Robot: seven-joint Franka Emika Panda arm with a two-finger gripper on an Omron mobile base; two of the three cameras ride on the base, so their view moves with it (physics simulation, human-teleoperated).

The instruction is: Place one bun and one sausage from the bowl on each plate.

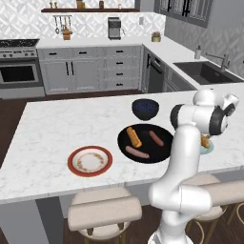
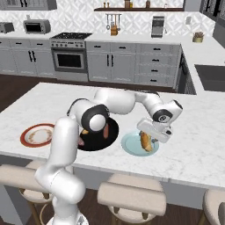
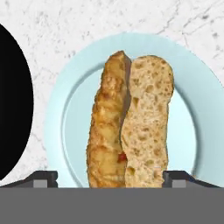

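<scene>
While my fingers (image 3: 111,178) stand wide, gripping nothing | bun (image 3: 129,120) dead centre between them on blue plate (image 3: 192,87) | long axis runs bottom-to-top of hand view | bowl (image 3: 13,105) at left edge

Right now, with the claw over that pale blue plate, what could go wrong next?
1. The open claw straddles the bun on the blue plate; lifting carelessly could drag or roll the bun off.
2. The plate sits close beside the black bowl; a low swing back might knock either.
3. One bun and two sausages wait in the bowl; a loose grab could catch two at once.
</scene>
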